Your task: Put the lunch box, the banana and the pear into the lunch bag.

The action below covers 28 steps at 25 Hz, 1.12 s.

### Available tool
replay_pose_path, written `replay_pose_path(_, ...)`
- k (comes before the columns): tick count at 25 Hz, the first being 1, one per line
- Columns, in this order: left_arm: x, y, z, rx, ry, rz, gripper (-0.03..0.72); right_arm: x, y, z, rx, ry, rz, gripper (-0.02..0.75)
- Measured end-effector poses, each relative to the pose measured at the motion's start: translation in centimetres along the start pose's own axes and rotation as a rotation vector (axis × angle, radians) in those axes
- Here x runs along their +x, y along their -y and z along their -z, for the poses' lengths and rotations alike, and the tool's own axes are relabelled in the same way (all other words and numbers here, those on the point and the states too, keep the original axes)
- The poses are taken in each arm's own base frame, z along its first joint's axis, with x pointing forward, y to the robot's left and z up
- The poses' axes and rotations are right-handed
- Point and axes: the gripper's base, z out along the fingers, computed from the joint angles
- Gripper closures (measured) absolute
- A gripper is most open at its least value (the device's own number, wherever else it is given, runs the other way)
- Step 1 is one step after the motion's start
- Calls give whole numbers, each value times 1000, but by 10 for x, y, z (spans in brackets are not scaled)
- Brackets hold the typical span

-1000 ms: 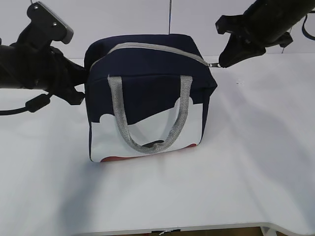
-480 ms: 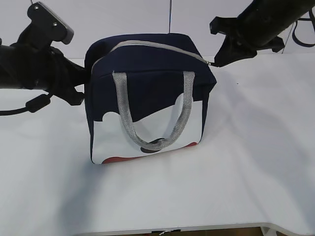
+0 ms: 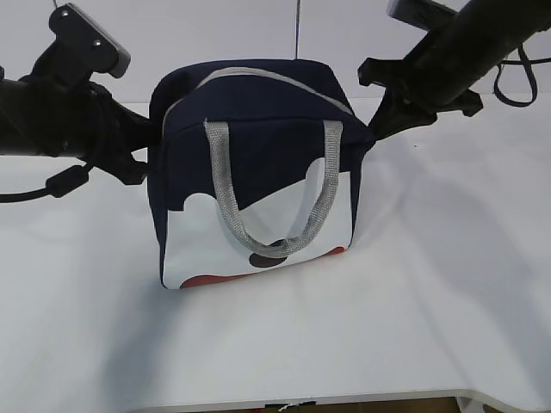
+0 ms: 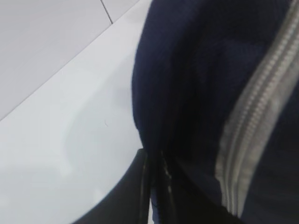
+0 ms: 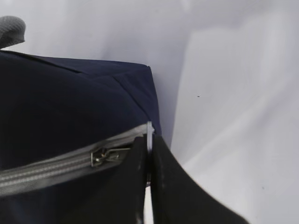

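The navy lunch bag (image 3: 258, 146) stands upright mid-table, its white printed side and grey handles (image 3: 225, 206) facing the exterior view. The grey zipper (image 3: 275, 79) runs across its top. My left gripper (image 3: 143, 168) is at the bag's left side, shut on a fold of its blue fabric (image 4: 155, 205). At the bag's top right corner, my right gripper (image 3: 376, 131) is shut on the end of the zipper tape (image 5: 149, 133), just beside the slider (image 5: 100, 156). The lunch box, the banana and the pear are out of view.
The white table (image 3: 413, 301) stretches around the bag, with its front edge (image 3: 344, 400) near the bottom of the exterior view. A white wall rises close behind. A black cable (image 3: 60, 182) hangs from the left arm.
The right gripper has moved a little left and down at the bag's top right corner. The bag has turned and shifted slightly right. The left arm holds still.
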Motion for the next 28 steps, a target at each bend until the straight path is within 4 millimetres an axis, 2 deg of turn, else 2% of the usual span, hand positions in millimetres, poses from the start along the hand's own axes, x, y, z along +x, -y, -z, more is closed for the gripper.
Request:
replay_pose_path(7,1,0,0,-2,-4,0,704,2,4,-7,-1,-30,25,720)
replay_pose_path(15,1,0,0,-4,-5,0,704,-1,30,1,20,-25,-7,720)
replay_pose_path(18,1,0,0,-4,-5,0,705,0,34,1,13,-33,0,720)
replay_pose_path(28,1,0,0,-4,-5,-1,705,4,43,-28,-48,-95,21,720)
